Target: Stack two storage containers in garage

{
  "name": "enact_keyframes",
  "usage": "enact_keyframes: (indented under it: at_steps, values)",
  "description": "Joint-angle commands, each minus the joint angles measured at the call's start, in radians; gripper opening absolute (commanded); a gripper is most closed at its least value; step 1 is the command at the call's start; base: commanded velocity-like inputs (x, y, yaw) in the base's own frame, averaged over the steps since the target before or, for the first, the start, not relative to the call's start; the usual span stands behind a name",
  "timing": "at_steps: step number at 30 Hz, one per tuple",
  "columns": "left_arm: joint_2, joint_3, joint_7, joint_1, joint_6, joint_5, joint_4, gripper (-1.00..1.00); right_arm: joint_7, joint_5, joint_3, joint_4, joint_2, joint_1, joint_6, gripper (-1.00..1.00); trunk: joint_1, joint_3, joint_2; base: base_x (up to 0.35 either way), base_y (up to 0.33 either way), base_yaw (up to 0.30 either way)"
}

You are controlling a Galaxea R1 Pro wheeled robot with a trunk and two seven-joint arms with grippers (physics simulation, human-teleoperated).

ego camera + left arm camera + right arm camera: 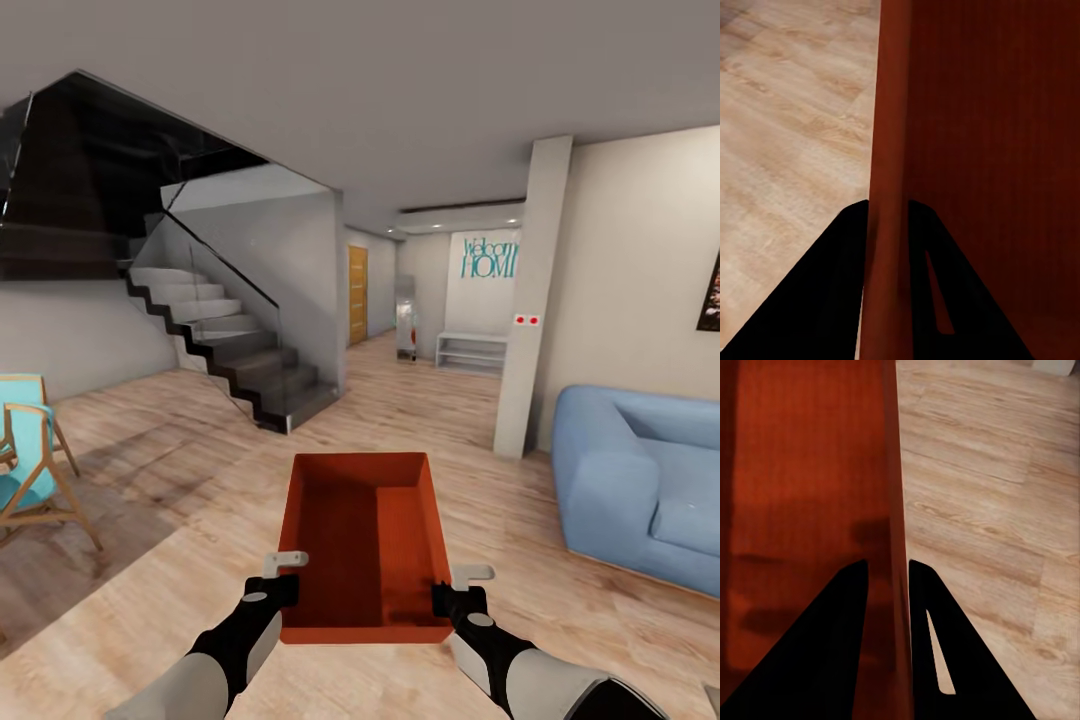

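In the living room, above the light wood-plank floor (480, 420), one orange-red storage container (365, 545) is carried level in front of the robot, clear of the floor, with its open top up and its long sides running away from the camera. The left tool (283, 585) clamps the container's left wall near the near corner, and the right tool (447, 597) clamps the right wall at the matching spot. In the left wrist view the left tool (886, 206) has its two dark fingers (832, 285) closed either side of the thin wall of the container (990, 150), one finger inside and one outside. The right wrist view shows the same grip: the right tool (886, 564) is pinched over the wall of the container (810, 472), with plank floor (990, 510) beyond. Far left, a staircase (215, 340) with a glass rail climbs up; near left stands a wooden chair with turquoise fabric (25, 460). At the right sits a blue sofa (640, 480), and a white pillar (530, 300) stands between it and the hallway, where a light wooden door (357, 295) is seen far off.
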Motion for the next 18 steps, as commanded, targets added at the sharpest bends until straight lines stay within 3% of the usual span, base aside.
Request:
enact_keyframes:
  at_steps: [1,14,18]
  values:
    - [0.0,0.038,0.0,-0.001,0.007,0.068,0.0,-1.0,0.003,-0.01,-0.002,0.0,-0.001,-0.001,-0.007,-1.0,0.001,-0.001,-0.001,0.322,0.0,0.0]
    - [0.0,0.037,0.0,-0.001,0.007,0.068,0.007,-1.0,0.003,-0.01,-0.002,0.0,-0.001,-0.001,-0.006,-1.0,0.001,-0.001,-0.001,0.322,0.0,-0.001]
    - [0.001,0.037,0.0,-0.001,0.007,0.068,0.007,-1.0,0.003,-0.01,-0.002,0.0,-0.001,-0.001,-0.006,-1.0,0.001,-0.001,-0.001,0.322,0.0,-0.149]
